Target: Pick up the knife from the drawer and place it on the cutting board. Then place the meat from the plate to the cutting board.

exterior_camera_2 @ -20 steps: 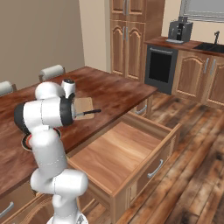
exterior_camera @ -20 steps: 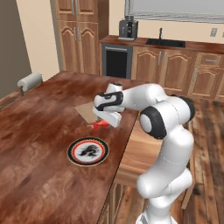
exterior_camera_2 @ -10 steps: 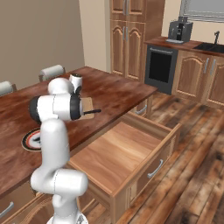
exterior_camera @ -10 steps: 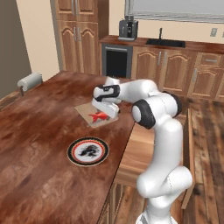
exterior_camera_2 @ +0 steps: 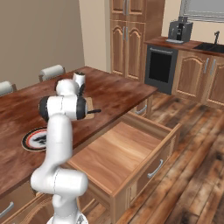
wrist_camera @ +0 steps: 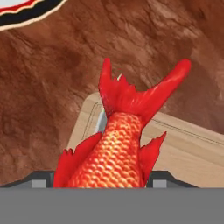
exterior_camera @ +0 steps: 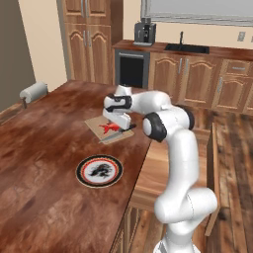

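Note:
The meat, a red-orange scaly lump with fin-like flaps, sits between the fingers of my gripper, which is shut on it. In the left base view the gripper hangs just over the pale cutting board with the meat below it, close to the board. The knife lies along the board's near edge, and its grey blade peeks out under the meat. The plate rests on the table nearer the base, with no food on it. The drawer stands pulled out.
A chair back stands at the table's far left. The open drawer juts out past the table edge beside my arm. Chair backs stand along the table's far side. Cabinets, an oven and a coffee machine line the back wall.
The arm has swung away from the plate and out over the cutting board, carrying the meat with it. The plate, knife and drawer have stayed put.

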